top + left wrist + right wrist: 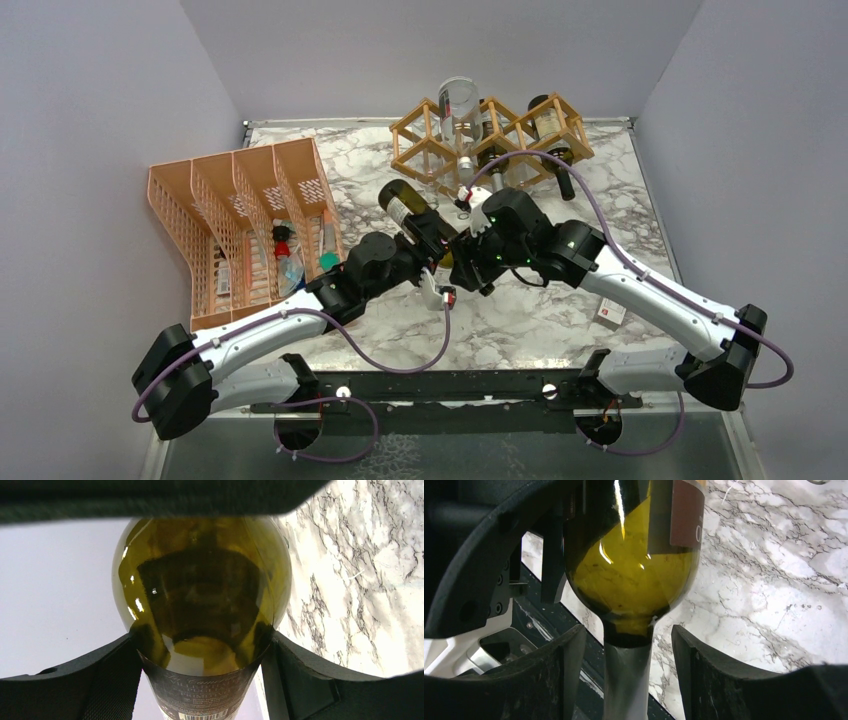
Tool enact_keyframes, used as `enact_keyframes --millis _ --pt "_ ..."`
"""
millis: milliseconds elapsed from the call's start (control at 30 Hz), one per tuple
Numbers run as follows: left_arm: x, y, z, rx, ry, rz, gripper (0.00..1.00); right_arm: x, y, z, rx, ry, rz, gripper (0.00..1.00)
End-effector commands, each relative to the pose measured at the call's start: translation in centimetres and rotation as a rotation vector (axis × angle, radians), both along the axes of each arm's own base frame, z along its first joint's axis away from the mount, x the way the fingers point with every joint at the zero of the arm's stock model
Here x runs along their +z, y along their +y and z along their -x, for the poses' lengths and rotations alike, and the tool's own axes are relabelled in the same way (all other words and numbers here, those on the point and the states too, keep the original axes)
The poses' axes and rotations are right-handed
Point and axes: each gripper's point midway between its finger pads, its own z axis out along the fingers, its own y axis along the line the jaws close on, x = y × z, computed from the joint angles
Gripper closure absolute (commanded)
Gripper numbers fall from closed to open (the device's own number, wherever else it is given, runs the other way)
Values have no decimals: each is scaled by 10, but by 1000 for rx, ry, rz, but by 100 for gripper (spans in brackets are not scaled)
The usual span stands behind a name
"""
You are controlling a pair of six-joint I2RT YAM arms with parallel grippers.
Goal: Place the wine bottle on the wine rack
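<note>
Currently, the wine bottle (405, 208) is being held by the left gripper (425, 238). In the left wrist view its two fingers (100, 680) are being pressed against both sides of the dark green body, at the level of the label, so this gripper is closed on the glass. The base of the bottle is being pointed away, beyond the fingertips, and the bottle is being kept tilted over the marble table (540, 300). The right gripper (462, 250) is being held around the neck (624, 680) of the same bottle. In the right wrist view the neck is being seen between the two fingers (559, 680), but a gap is being left on each side, so these fingers are standing apart and nothing is being gripped by them. The shoulder of the bottle is lying just past these fingertips. The wine rack (490, 145) is being seen farther out than the fingers of both grippers, at the far edge of the table, and it is not being touched by the held bottle. A clear bottle (458, 105) and a dark bottle (552, 135) are being carried in its cells. To the outer side of the left fingers, an orange mesh organizer (240, 225) is standing apart from them.
</note>
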Motion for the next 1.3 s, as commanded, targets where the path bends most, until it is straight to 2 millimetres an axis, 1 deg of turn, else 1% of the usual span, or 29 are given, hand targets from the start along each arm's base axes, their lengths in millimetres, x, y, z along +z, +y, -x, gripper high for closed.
enact_keyframes --millis 0,200,333,400,433,500,533,567,600,633,667,700,733,867,967,1133,1267 --pt "71 -4 0 -11 -148 137 88 -7 14 -1 42 0 -28 35" --pt "74 -5 1 -13 -139 154 88 -24 15 1 46 27 -8 40" --pt "79 -6 3 -21 -122 186 88 -30 14 1 43 35 -1 45" --pt "81 -6 4 -22 -115 198 88 -31 14 1 42 35 -1 55" --pt "81 -6 4 -23 -113 201 87 -30 14 1 41 31 -3 65" --pt "80 -6 5 -23 -107 204 84 -27 14 -2 35 15 -11 86" --pt "81 -5 5 -21 -107 208 80 -24 14 -4 29 3 -17 96" --pt "81 -4 6 -20 -106 211 74 -21 14 -6 21 -12 -23 99" --pt "80 -3 5 -16 -102 212 64 -17 14 -8 12 -27 -29 99" --pt "79 -3 6 -15 -99 218 45 -11 13 -11 0 -48 -40 99" --pt "80 -1 6 -12 -100 226 31 -5 12 -13 -8 -65 -50 99" --pt "79 -1 7 -11 -99 232 7 0 12 -15 -19 -83 -58 99" --pt "79 0 7 -7 -97 236 2 6 10 -18 -32 -103 -65 99" --pt "75 5 7 12 -77 244 1 33 0 -33 -113 -196 -81 99" --pt "76 7 10 10 -71 256 1 58 -10 -48 -188 -282 -88 99" --pt "89 9 14 5 -37 328 1 106 -29 -73 -321 -443 -90 99" --pt "103 11 19 15 67 473 1 134 -39 -96 -392 -550 -45 99"
